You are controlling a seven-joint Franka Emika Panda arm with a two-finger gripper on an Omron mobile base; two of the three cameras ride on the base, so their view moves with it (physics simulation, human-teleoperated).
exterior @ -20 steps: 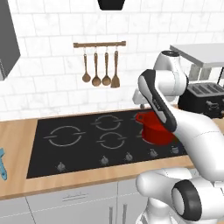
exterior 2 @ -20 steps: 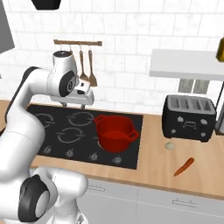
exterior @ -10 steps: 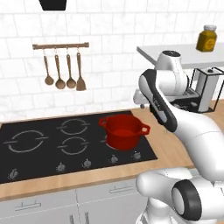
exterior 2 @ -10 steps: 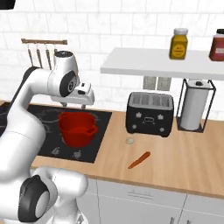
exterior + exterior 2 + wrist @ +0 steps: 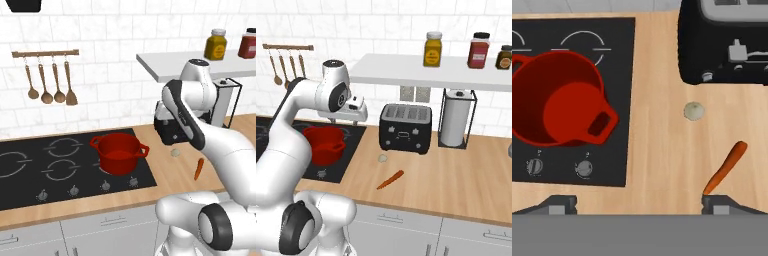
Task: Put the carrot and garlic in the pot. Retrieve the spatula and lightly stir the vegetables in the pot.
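White tiled wall [image 5: 381,30], wooden counter [image 5: 456,175], grey shelf [image 5: 421,72], grey cabinets [image 5: 406,235].

The worktop [image 5: 662,165] looks like pale matt wood. The pot [image 5: 557,100] is smooth red enamel, the cooktop [image 5: 619,55] glossy black glass, the toaster [image 5: 722,55] dark smooth plastic.

Wooden counter [image 5: 657,150] with carrot [image 5: 726,167], garlic [image 5: 694,111], black toaster [image 5: 724,42]; red pot [image 5: 559,100] on inset hob [image 5: 619,60].
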